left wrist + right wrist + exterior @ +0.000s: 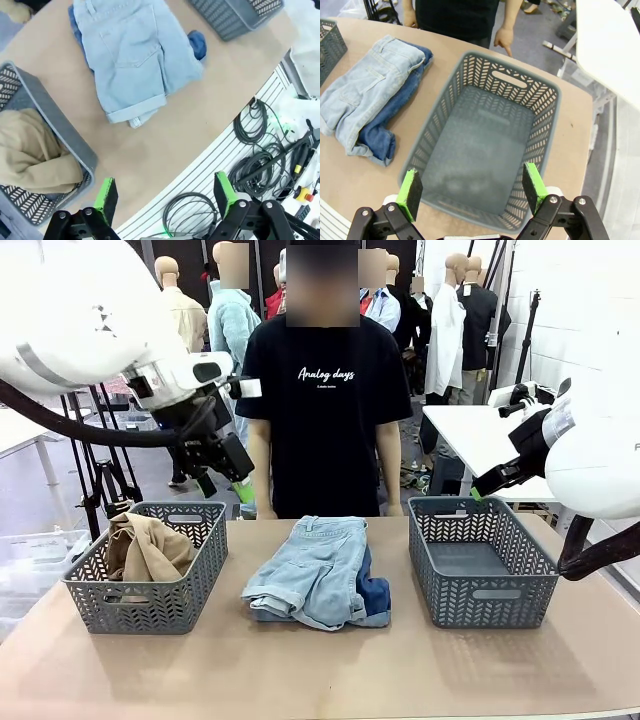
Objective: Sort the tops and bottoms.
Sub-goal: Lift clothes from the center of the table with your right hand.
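A folded stack of denim is laid at the middle of the bench (300, 670). The pale light-blue shorts (315, 565) lie on top with a back pocket facing up. The darker blue denim shorts (376, 596) are pressed beneath them and show along the stack's edge on the robot's right.

Just to the robot's left of the stack a grey left basket (150, 598) is set. The tan-beige top (148, 550) is bundled in it, heaped toward the side away from the stack. This basket is therefore judged to be the one for tops. To the robot's right of the stack a matching right basket (480, 596) is placed, and its floor is seen bare in the right wrist view. It is probably meant for the bottoms, neither of which has yet been sorted.

The left gripper (165, 197) is held high, up and to the left of the stack. Its fingers are spread wide with nothing between them. The right gripper (471, 187) is poised above the right basket, its fingers likewise parted and holding nothing.

With the stack placed between the baskets, either arm is judged able to reach it. The parted fingers suit a pinch on the top layer. A person (325, 390) stands beyond the stack, with a hand (504, 40) hanging by the far edge.
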Controlling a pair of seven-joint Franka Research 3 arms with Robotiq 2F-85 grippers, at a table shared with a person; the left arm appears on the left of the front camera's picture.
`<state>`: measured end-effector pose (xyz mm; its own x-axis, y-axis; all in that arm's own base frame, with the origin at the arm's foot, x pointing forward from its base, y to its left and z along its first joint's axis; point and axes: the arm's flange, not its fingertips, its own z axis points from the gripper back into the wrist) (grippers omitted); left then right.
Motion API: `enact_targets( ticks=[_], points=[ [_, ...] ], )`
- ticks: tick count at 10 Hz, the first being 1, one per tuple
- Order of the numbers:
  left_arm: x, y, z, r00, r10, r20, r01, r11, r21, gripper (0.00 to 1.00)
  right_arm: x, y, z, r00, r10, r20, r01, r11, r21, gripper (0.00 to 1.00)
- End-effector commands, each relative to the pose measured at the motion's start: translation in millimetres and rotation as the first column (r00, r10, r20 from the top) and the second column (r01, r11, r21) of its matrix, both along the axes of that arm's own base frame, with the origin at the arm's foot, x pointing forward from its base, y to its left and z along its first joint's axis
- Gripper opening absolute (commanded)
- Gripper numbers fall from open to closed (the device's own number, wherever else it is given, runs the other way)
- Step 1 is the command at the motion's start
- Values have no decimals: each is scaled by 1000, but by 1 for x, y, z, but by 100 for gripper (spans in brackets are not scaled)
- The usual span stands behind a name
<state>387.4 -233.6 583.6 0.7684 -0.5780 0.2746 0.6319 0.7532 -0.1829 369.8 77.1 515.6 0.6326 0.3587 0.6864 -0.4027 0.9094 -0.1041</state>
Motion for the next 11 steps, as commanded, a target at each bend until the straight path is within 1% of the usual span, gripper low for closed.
enact_targets(
  ticks=[1,2,5,6,7,11],
  points=[
    [-10,7,11,997,-30,73,32,999,-27,100,1,0,-1,1000,4,-1,-4,1000,5,100],
    [-7,11,14,997,-16,78,19,999,-37,100,1,0,-1,1000,4,-1,-4,1000,5,100],
    [-5,12,10,998,3,65,0,999,-43,100,1,0,-1,1000,4,-1,-4,1000,5,100],
    [3,16,8,995,86,49,-83,994,-66,100,1,0,-1,1000,4,-1,-4,1000,5,100],
    [-6,9,18,998,14,59,-13,1000,-24,100,1,0,-1,1000,4,-1,-4,1000,5,100],
    [-6,9,18,998,14,59,-13,1000,-24,100,0,0,0,1000,0,0,0,1000,0,100]
  ],
)
